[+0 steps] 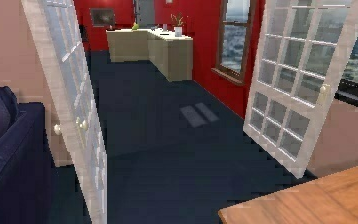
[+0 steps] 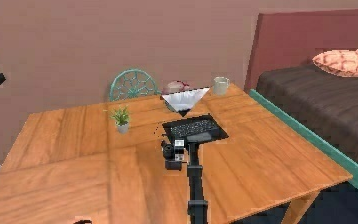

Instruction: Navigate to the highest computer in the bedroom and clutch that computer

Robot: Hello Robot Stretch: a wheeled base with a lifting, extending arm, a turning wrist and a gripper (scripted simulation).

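Computer: I see an open laptop lying on the wooden table, near the middle of the far half; its dark keyboard faces me and its pale screen is tilted back behind it
Gripper: the gripper sits at the end of the arm, just beside the near left corner of the laptop as the arm side view shows it
Grip state: I cannot tell whether the gripper is released or clenched, nor whether it holds anything, as the laptop lies on the table right by it
On the table: a small potted plant stands left of the laptop, apart from it; a pale mug stands at the far edge to the right; a small pinkish thing sits behind the screen, and I cannot make out what it is
Behind the table: a teal chair with a round back stands against the brown wall
Bed: a dark bed lies to the right of the table, with a red headboard and a patterned orange pillow
Ahead: white glazed double doors stand swung wide onto a room with red walls and a dark blue floor
Far room: a beige L-shaped counter table carries a small plant; a window is on the right wall
Near me: a dark blue sofa fills the forward view's lower left, and a wooden corner shows at its lower right
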